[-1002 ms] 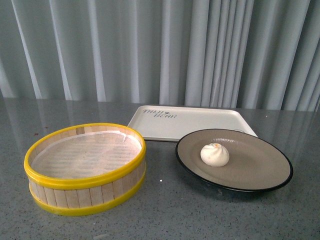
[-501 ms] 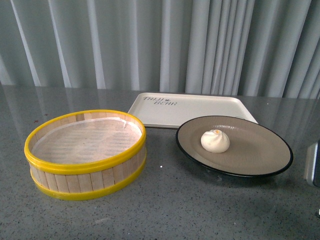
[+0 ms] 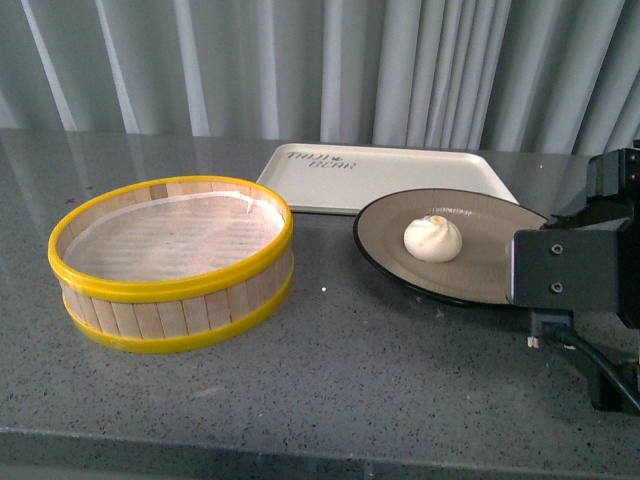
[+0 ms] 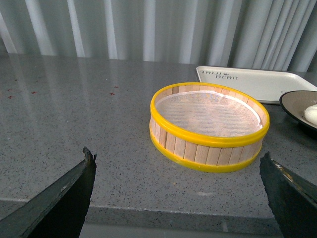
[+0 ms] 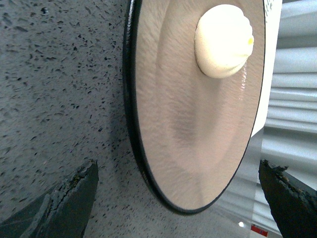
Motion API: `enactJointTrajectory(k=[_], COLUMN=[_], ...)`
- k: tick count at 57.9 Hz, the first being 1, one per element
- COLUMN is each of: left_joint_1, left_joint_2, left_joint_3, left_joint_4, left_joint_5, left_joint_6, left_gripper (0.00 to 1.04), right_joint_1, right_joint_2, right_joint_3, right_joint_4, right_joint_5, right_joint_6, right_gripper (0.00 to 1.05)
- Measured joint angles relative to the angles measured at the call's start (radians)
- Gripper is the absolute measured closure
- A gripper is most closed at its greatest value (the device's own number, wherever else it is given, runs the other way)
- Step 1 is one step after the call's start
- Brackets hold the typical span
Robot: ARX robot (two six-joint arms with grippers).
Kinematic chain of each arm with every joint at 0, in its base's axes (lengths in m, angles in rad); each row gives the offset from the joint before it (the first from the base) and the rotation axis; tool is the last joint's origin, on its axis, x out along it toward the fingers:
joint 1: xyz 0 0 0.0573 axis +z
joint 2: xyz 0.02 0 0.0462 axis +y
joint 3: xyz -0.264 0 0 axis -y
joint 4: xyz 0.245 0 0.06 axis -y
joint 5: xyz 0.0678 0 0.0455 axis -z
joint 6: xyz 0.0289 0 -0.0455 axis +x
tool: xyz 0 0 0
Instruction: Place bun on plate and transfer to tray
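My right gripper (image 5: 177,173) has its fingers spread wide with nothing between them. The plate (image 5: 148,163) lies straight ahead of it, near rim just past the fingertips. The bun (image 5: 223,39) already sits on the plate's far half, so what's left for me is the carry to the tray (image 3: 400,175), which lies beyond the plate from this gripper. I can't tell whether the two touch.

I'd pinch at the near rim. It is shallow and black-edged, so one finger has to get under the lip and the other over it, well short of the bun. I'd close firmly, since a one-sided hold on a plate will want to droop at the far end.

Then lift only enough to clear the tray's low rim, keep the plate level so the bun doesn't roll, push forward and set down flat.

My left gripper (image 4: 176,188) is also wide open and empty, the basket (image 4: 208,141) ahead of it. It stays out of this.
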Motion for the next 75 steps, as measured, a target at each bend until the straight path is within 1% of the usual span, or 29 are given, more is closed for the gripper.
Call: enactJointTrajectory(k=[19, 21, 34, 48, 51, 55, 64, 75], left_joint_1=[0.000, 0.000, 0.000, 0.000, 0.000, 0.000, 0.000, 0.000], left_joint_2=[0.000, 0.000, 0.000, 0.000, 0.000, 0.000, 0.000, 0.000], left_joint_3=[0.000, 0.000, 0.000, 0.000, 0.000, 0.000, 0.000, 0.000], left_joint_4=[0.000, 0.000, 0.000, 0.000, 0.000, 0.000, 0.000, 0.000], left_joint_5=[0.000, 0.000, 0.000, 0.000, 0.000, 0.000, 0.000, 0.000], left_joint_6=[0.000, 0.000, 0.000, 0.000, 0.000, 0.000, 0.000, 0.000], left_gripper=[0.07, 0.07, 0.07, 0.07, 0.07, 0.07, 0.07, 0.07], right_joint_1=[0.035, 0.038, 0.055, 0.049, 0.047, 0.044, 0.027, 0.007], right_joint_2=[0.099, 0.106, 0.156, 0.185, 0.185, 0.181, 0.175, 0.105], right_joint_3=[0.075, 0.079, 0.085, 0.049, 0.032, 0.023, -0.022, -0.048], right_joint_4=[0.045, 0.049, 0.087, 0.153, 0.178, 0.226, 0.326, 0.305], right_joint_5=[0.003, 0.005, 0.035, 0.038, 0.037, 0.037, 0.037, 0.014], right_joint_6=[0.005, 0.009, 0.029, 0.029, 0.018, 0.003, -0.019, -0.080], right_gripper=[0.08, 0.10, 0.45, 0.83, 0.93, 1.01, 1.02, 1.02])
